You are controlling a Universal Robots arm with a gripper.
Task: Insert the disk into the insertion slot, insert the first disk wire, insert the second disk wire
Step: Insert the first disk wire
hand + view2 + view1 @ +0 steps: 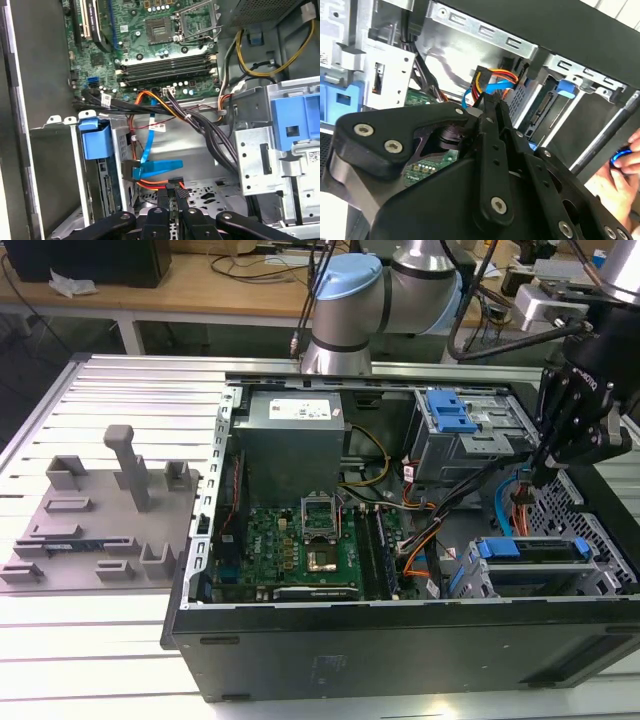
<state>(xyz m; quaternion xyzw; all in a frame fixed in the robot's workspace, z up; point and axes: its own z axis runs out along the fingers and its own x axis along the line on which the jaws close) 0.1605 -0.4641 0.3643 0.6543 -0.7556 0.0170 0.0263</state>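
Slatted bench (100, 640), open computer case (400, 650); our gripper (173, 197) pinches a disk wire (176, 181) by its connector, presumably to reach the seated disk (106, 182).

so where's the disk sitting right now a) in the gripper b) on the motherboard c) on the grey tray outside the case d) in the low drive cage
d: the disk with its blue caddy sits inside the insertion slot, while the gripper is shut on a wire connector.
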